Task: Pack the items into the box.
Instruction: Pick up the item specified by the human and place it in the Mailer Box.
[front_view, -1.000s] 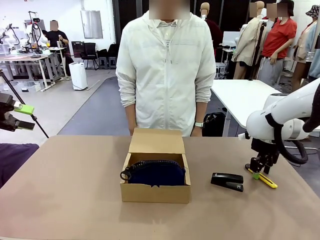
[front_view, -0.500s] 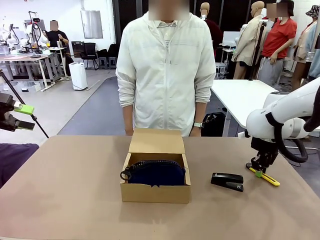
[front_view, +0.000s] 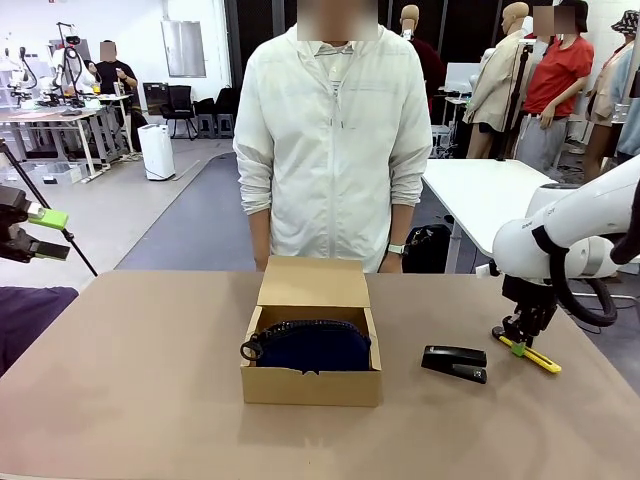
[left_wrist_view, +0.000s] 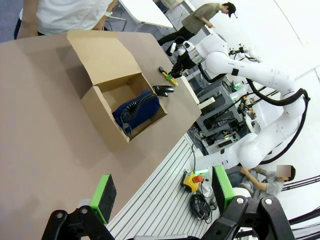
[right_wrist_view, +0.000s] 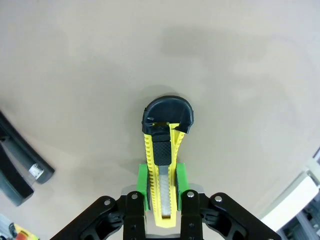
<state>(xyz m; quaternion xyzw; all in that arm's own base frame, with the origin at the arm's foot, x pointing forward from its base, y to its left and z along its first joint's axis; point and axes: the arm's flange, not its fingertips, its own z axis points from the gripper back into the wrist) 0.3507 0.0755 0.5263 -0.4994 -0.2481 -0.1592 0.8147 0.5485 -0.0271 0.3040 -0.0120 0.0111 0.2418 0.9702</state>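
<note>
The brown cardboard box (front_view: 310, 385) stands mid-table with its flap lid up, and the navy zip pouch (front_view: 312, 345) lies inside it. At the table's right edge my right gripper (front_view: 517, 345) points down, shut on the yellow-and-black utility knife (front_view: 537, 358). In the right wrist view the green pads (right_wrist_view: 143, 181) clamp the knife (right_wrist_view: 162, 150) around the middle of its yellow body, with the black tip low over the table. My left gripper (front_view: 40, 232) hangs open off the table's left side. The left wrist view looks past the gripper (left_wrist_view: 162, 192) at the box (left_wrist_view: 100, 112) and pouch (left_wrist_view: 136, 109).
A black stapler (front_view: 455, 362) lies between the box and the knife, and it appears at the left edge as stapler (right_wrist_view: 20, 170) in the right wrist view. A person (front_view: 335, 140) stands at the far side behind the box. Bare tabletop (front_view: 130, 370) lies left of the box.
My right gripper's jaws have closed on the utility knife. The knife has shifted slightly, and the left arm has stayed still.
</note>
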